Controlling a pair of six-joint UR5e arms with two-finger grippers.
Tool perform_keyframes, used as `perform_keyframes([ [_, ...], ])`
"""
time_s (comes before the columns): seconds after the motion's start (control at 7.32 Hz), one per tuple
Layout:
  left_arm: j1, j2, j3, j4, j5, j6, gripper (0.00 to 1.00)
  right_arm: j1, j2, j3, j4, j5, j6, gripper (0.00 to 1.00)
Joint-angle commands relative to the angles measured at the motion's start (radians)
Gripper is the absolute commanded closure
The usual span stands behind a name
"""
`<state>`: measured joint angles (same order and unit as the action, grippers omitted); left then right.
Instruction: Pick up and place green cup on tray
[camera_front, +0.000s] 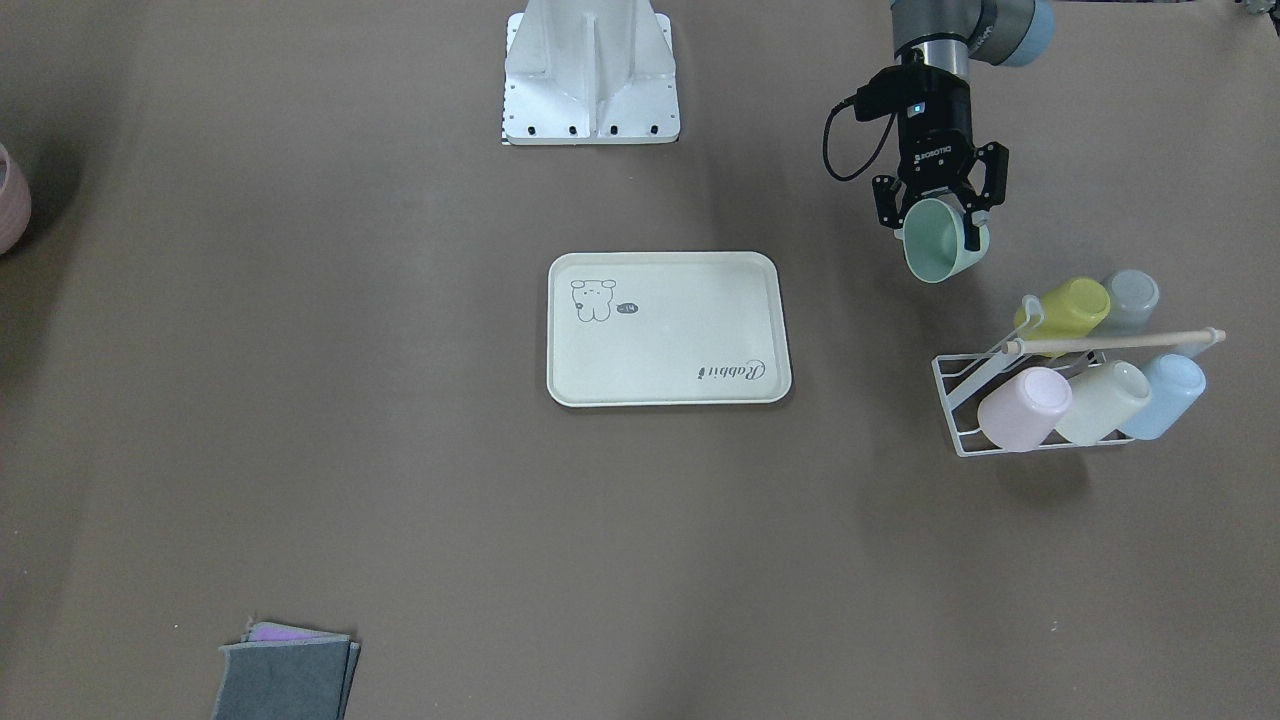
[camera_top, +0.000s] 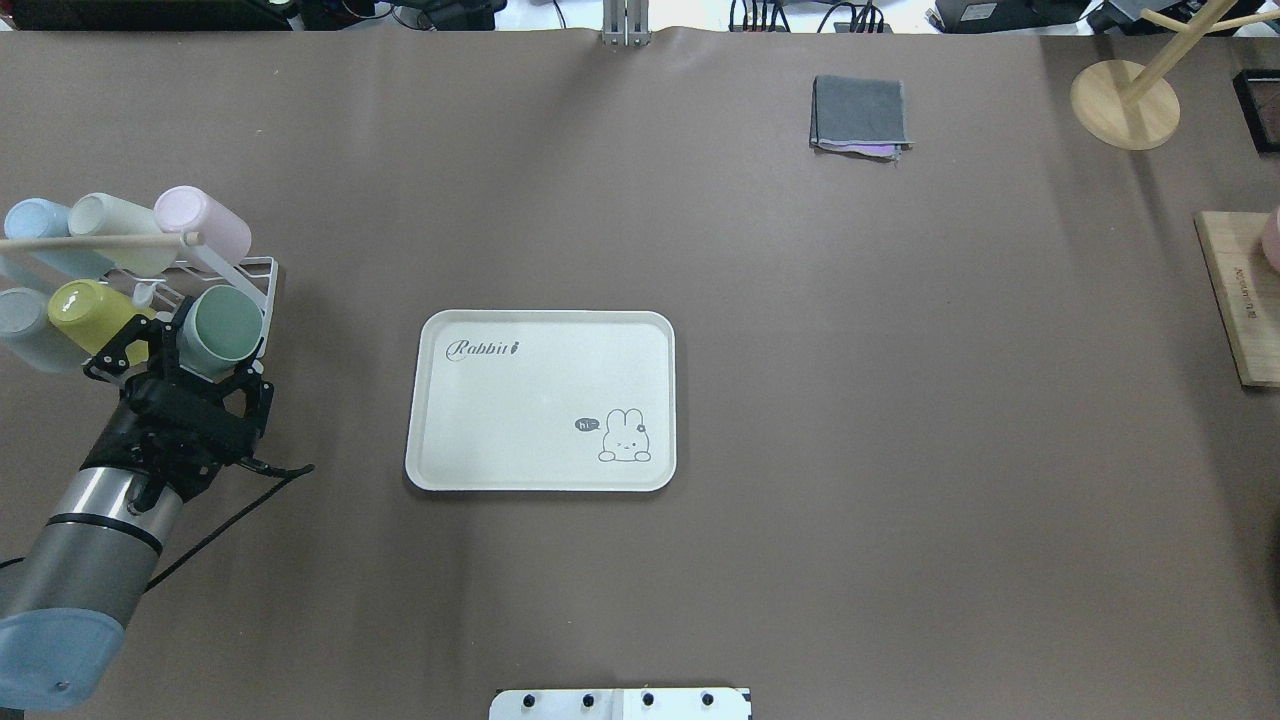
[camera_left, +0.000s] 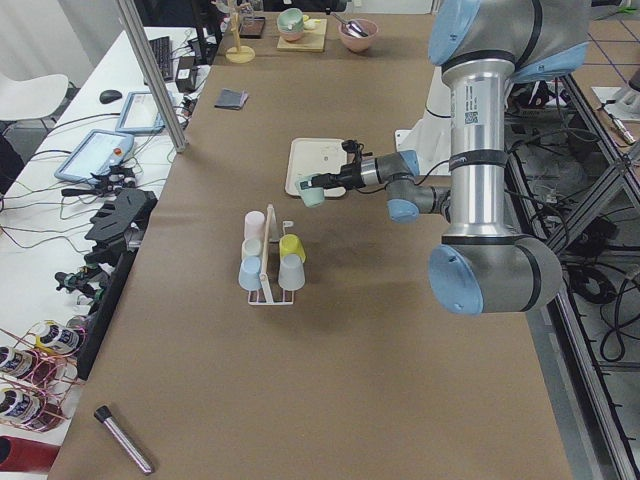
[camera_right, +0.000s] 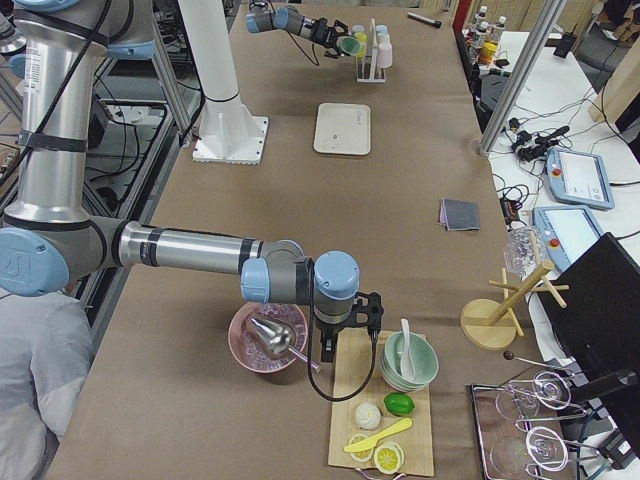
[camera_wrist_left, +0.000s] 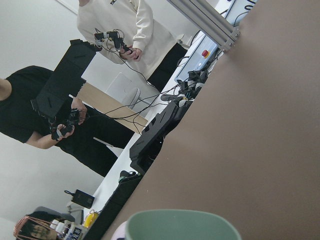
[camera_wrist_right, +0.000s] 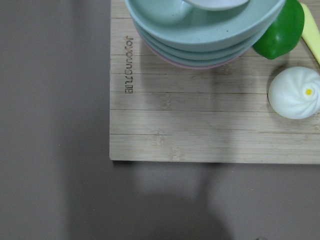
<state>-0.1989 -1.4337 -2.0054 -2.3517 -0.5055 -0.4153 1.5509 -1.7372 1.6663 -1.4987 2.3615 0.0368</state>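
Green cup (camera_front: 940, 250) hung clear of the table in the left gripper (camera_front: 932, 228), whose fingers were closed on it. It lay tilted, with its mouth turned toward the operators' side. It was near the wire rack (camera_front: 958, 395) but apart from it, close to the yellow cup (camera_front: 1068, 310) stored there. The tray (camera_front: 690, 310) sat at the table's middle, well apart from the cup. The right gripper (camera_right: 335, 345) hovered at the edge of a wooden board (camera_right: 370, 430). Its fingers were wide open.
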Motion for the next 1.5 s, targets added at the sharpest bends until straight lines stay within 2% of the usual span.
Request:
perform_keyframes([
  [0.0, 0.038, -0.017, 0.019, 0.0, 0.005, -0.133, 0.38, -0.002, 0.004, 0.0, 0.0, -0.004, 0.0, 0.0],
  [0.82, 0.052, -0.361, 0.272, 0.006, 0.007, -0.437, 0.38, 0.0, 0.008, -0.008, 0.002, -0.005, 0.0, 0.0],
  [1.37, 0.05, -0.421, 0.344, 0.014, 0.047, -0.591, 0.4, -0.002, 0.01, -0.01, 0.002, -0.005, 0.0, 0.0],
])
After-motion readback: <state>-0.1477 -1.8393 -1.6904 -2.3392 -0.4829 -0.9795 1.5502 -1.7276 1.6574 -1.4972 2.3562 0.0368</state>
